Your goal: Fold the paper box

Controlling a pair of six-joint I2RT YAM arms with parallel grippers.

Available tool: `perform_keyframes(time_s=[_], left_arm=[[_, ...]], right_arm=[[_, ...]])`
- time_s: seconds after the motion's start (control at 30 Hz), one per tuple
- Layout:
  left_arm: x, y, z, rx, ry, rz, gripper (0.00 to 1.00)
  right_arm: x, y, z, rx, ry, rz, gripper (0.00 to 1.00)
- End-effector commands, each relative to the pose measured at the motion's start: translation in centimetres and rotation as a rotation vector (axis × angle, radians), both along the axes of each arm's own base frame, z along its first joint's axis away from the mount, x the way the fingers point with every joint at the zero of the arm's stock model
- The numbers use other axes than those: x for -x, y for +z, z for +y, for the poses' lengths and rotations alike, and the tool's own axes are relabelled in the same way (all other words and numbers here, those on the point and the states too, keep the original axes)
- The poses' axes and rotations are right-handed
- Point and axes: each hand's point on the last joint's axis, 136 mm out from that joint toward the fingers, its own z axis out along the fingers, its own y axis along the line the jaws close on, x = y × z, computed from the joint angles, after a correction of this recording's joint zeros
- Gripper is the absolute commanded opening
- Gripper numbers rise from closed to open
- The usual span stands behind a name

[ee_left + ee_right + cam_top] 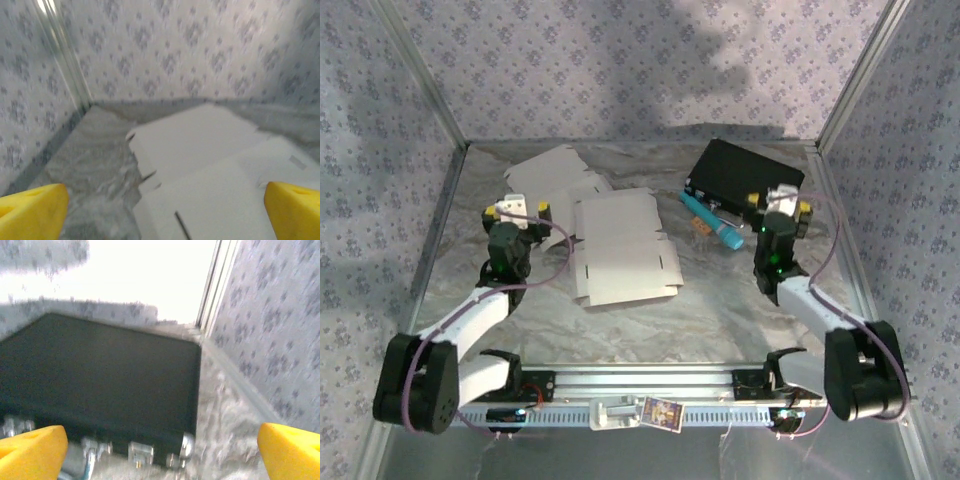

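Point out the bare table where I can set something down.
Free: the near table between the central paper box blank, the right arm and the base rail; also the back strip between the far blank and black case. Crowded: around the case, teal marker and right gripper.

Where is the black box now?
Top view: the black box lies far right on the table, just beyond the right gripper, a blue marker at its left.

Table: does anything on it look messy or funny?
A little messy. The far sheet lies tilted, its corner meeting the straighter near sheet. A teal pen lies slanted beside the black case. Nothing looks spilled or torn.
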Motion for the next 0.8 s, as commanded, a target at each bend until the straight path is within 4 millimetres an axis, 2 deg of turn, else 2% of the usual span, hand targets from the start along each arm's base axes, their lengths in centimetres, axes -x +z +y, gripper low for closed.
perform_keyframes(time_s=[0.0,0.03,0.07,0.1,0.13,0.17,0.2,0.23,0.27,0.3,0.37,0.47,0.53,0.63,0.77], left_arm=[[0.5,7.1,-1.8,-0.008,0.017,-0.122,1.00],[0.6,9.0,-1.8,0.044,0.051,-0.141,1.00],[0.8,9.4,-1.2,0.131,0.100,-0.107,1.00],[1.6,8.5,0.5,0.315,0.217,-0.008,1.00],[3.4,7.0,2.3,0.489,0.363,0.117,1.00],[4.8,5.5,3.6,0.630,0.487,0.170,1.00],[4.3,4.1,3.1,0.707,0.450,0.253,1.00],[2.9,3.3,1.0,0.771,0.305,0.335,1.00],[2.0,2.2,-1.1,0.825,0.190,0.419,0.96],[2.0,0.8,-2.7,0.832,0.151,0.507,0.93],[3.1,-2.2,-4.9,0.770,0.126,0.683,0.85],[5.4,-6.5,-5.4,0.682,0.163,0.882,0.69],[5.5,-8.3,-5.7,0.704,0.130,0.926,0.61],[4.6,-9.7,-6.2,0.728,0.084,0.939,0.50],[2.9,-12.2,-7.0,0.744,0.048,0.962,0.44]], right_arm=[[1.1,11.6,0.3,-0.064,-0.050,-0.101,0.99],[1.8,14.0,-0.1,-0.197,-0.089,-0.089,0.99],[2.2,15.1,-0.6,-0.342,-0.115,-0.060,0.99],[2.7,15.0,-1.1,-0.509,-0.145,0.014,0.99],[4.2,12.6,-2.1,-0.695,-0.256,0.124,0.99],[5.2,10.3,-2.0,-0.825,-0.314,0.225,0.99],[4.0,8.9,-0.5,-0.913,-0.184,0.314,0.99],[2.3,8.9,1.5,-0.945,-0.004,0.330,0.99],[2.3,8.0,3.7,-0.982,0.089,0.383,0.99],[3.6,6.3,4.9,-0.976,0.041,0.449,0.99],[5.5,3.5,9.4,-0.961,0.095,0.557,0.95],[9.2,-2.5,17.3,-1.055,0.204,0.714,0.90],[11.2,-5.9,22.3,-1.179,0.307,0.757,0.87],[13.7,-9.6,26.7,-1.271,0.348,0.836,0.77],[15.9,-12.7,30.0,-1.320,0.344,0.910,0.72]])
